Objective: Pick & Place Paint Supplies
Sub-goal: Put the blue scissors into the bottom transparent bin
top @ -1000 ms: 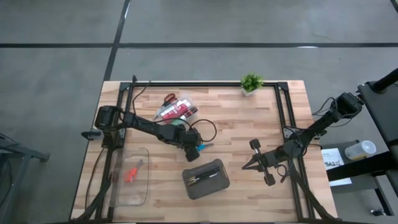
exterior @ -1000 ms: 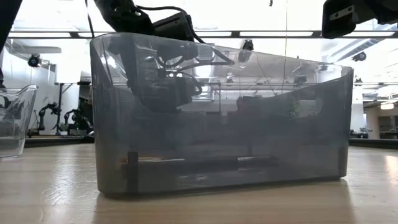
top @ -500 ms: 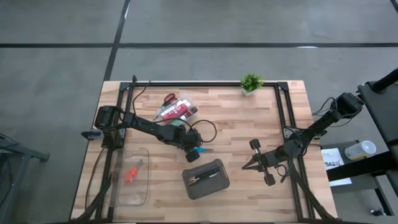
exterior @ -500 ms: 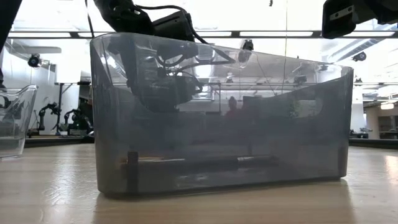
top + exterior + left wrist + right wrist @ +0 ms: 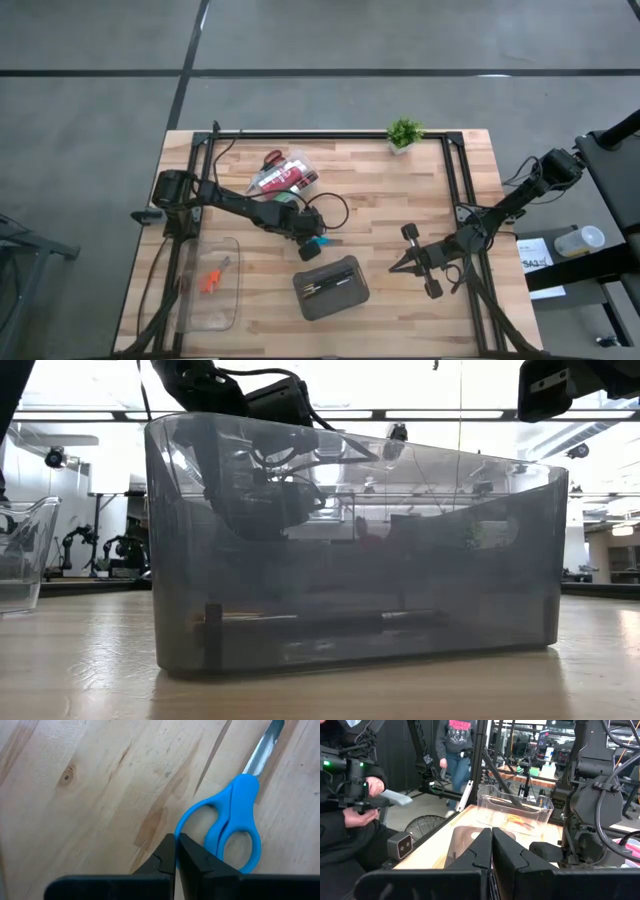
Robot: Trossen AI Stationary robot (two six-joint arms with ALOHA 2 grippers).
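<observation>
Blue-handled scissors [image 5: 235,820] lie flat on the wooden table [image 5: 400,200], just beyond the dark grey case [image 5: 331,287]. My left gripper [image 5: 176,840] points steeply down at them, shut, its tips at the rim of one handle loop; in the high view it is near mid-table [image 5: 312,248]. Red scissors [image 5: 271,158] and a red tube [image 5: 283,178] lie at a clear box at the far left. Orange scissors [image 5: 212,277] lie in the clear box [image 5: 213,320] at the near left. My right gripper [image 5: 397,266] waits shut, level, at the right. My left gripper comes from above, slanting down, with its shut fingertips [image 5: 167,845] at the outer rim of one handle loop [image 5: 179,826] of the blue scissors. The rim runs under the tips; I cannot tell whether it is caught between them. The scissors lie flat on the table.
The dark grey case [image 5: 350,550] holds thin brushes and fills the low view. A small potted plant [image 5: 404,132] stands at the far edge. Black frame rails [image 5: 450,190] run along the table's sides. People stand beyond the table [image 5: 455,740].
My left gripper has shut its fingers at the blue scissors' handle without shifting from its place. The scissors still lie on the table.
</observation>
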